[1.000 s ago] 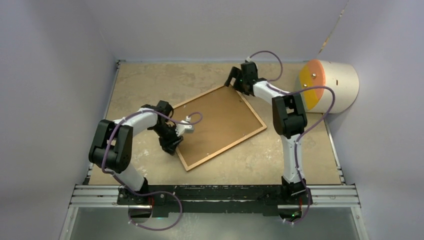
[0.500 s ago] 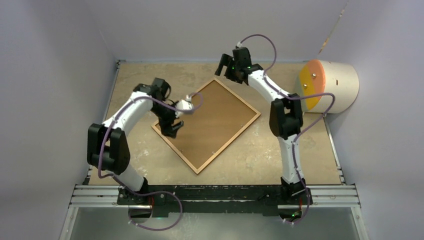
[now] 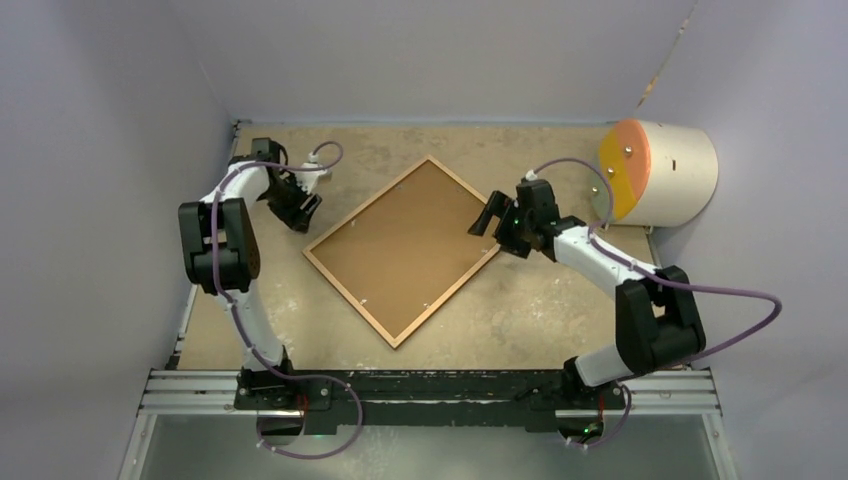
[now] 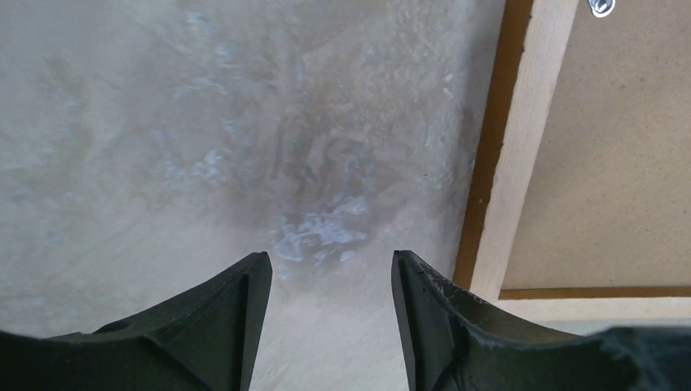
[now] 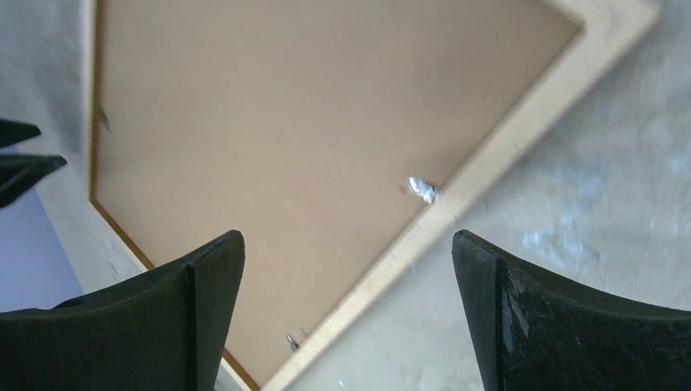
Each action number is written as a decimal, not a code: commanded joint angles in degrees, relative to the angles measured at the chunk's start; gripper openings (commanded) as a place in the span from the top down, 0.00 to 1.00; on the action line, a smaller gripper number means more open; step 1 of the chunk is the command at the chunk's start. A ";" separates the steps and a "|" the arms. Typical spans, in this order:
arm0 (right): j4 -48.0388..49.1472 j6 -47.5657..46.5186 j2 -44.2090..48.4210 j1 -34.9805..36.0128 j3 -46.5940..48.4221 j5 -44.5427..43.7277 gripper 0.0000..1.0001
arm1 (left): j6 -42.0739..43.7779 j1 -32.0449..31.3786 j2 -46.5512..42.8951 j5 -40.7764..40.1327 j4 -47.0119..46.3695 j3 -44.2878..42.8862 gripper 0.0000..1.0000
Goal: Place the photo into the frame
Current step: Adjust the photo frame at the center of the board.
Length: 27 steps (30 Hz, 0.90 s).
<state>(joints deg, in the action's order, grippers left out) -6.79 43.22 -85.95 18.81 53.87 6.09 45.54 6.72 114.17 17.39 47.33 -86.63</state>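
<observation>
While our left gripper (image 3: 297,205) hangs open over bare tabletop (image 3: 560,310) beside the frame (image 3: 350,299), our right gripper (image 3: 490,215) gapes wide above its right edge. Between them the wooden frame lies flat, brown backing board (image 3: 405,248) filling it; an orange-faced cylinder (image 3: 670,160) lies at the far right.

worn beige table (image 3: 540,320), cream cylinder with orange end (image 3: 662,172) far right, brown backing board (image 3: 405,245)

Pale lavender walls (image 3: 100,150) enclose a scuffed beige tabletop (image 3: 560,310) with a cream, orange-ended drum (image 3: 670,170) at right.
</observation>
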 commanded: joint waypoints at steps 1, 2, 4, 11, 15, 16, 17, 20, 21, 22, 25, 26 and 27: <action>3.33 3.46 4.88 0.09 -6.27 4.48 0.01 | -3.21 -1.40 -0.42 1.05 -4.11 4.02 0.42; 3.99 4.16 5.23 0.09 -7.40 4.70 0.01 | -3.18 -1.71 -0.82 1.88 -4.06 5.55 0.43; 5.17 4.50 4.61 0.09 -9.07 5.10 0.01 | -3.02 -2.87 -2.10 2.97 -4.57 9.27 0.44; 10.07 5.28 0.16 -0.79 -11.03 3.23 0.01 | -1.02 -8.31 -7.91 5.02 -3.54 19.61 0.43; 12.13 5.45 -0.01 -2.49 -11.15 1.40 0.01 | 1.77 -9.41 -11.70 8.56 0.79 23.45 0.43; 12.71 5.48 -0.24 -2.99 -11.07 1.45 0.01 | 2.69 -9.77 -12.83 9.06 1.62 24.43 0.42; 12.76 5.27 -0.71 -3.71 -10.69 1.78 0.01 | 3.47 -9.98 -13.74 10.19 2.48 25.23 0.42; 13.51 4.72 -3.09 -5.58 -9.13 3.77 0.01 | 7.08 -10.65 -15.34 15.78 7.38 26.07 0.42; 14.32 4.79 -3.83 -6.08 -8.58 4.36 0.01 | 8.27 -10.94 -15.42 17.76 9.09 25.82 0.42; 15.24 4.97 -4.58 -6.36 -8.07 4.96 0.01 | 10.12 -11.09 -15.17 21.05 11.53 25.25 0.41; 12.75 3.81 -7.20 -7.04 -3.59 4.89 0.02 | 14.08 -11.03 -13.08 28.27 17.60 22.87 0.40; 11.28 3.39 -7.32 -7.15 -2.04 3.66 0.02 | 13.80 -10.87 -12.14 28.91 17.66 22.22 0.40; 9.72 2.91 -6.68 -7.20 -0.84 1.82 0.03 | 12.71 -10.26 -11.43 28.91 16.81 21.87 0.40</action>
<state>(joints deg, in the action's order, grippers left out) 4.82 47.68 -92.42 11.90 46.78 10.02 54.41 -4.10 100.42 35.99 57.76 -62.02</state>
